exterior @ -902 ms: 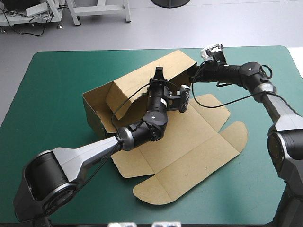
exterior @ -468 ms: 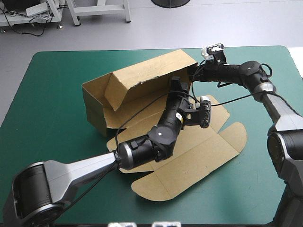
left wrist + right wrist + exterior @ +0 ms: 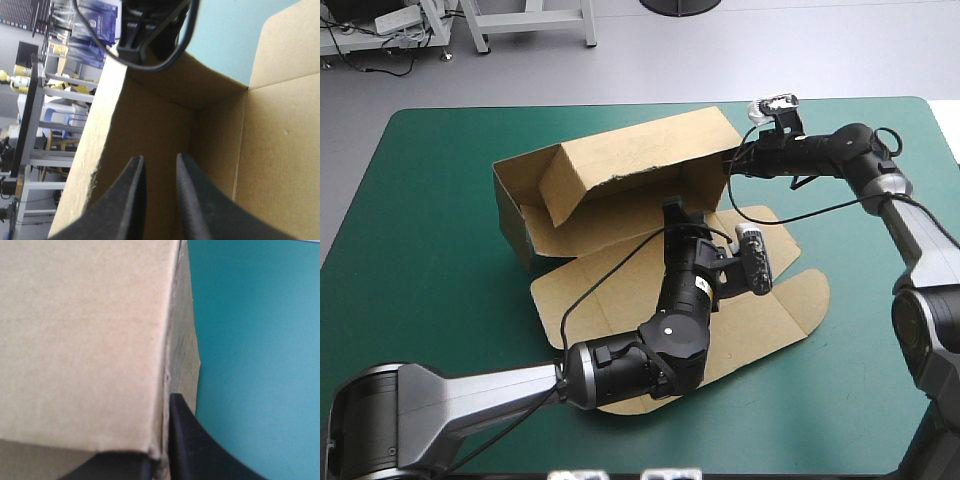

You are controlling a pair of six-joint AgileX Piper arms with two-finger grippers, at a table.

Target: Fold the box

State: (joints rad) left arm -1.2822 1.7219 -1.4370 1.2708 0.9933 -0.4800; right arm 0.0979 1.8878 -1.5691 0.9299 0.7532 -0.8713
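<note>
**Q:** Where is the box located?
**A:** The brown box (image 3: pixel 720 300) lies at the middle of the table, on the teal-green cover (image 3: pixel 430 300). The far-left half is raised. The long far wall (image 3: pixel 650 150) and the left end wall (image 3: pixel 508 215) both stand upright. An inner flap (image 3: pixel 570 185) leans in from the left end. The near-right half, the lid panel (image 3: pixel 775 290) with its rounded tabs, lies flat on the cover.

**Q:** What is the condition of the left gripper?
**A:** The left gripper (image 3: pixel 672 210) is over the box floor, near the middle of the far wall and pointing toward it. In the wrist view its black fingers (image 3: pixel 131 192) stand a narrow gap apart. Nothing is held between them, and bare board shows through the gap. Ahead of them is an inside corner of the raised walls.

**Q:** What is the condition of the right gripper?
**A:** The right gripper (image 3: pixel 728 160) is at the far-right corner of the raised far wall. In its wrist view one black finger (image 3: pixel 187 445) lies against the outer face of that corner. The other shows only as a dark edge on the opposite side. The board's edge runs between them, so the gripper is clamped on the box.
</note>
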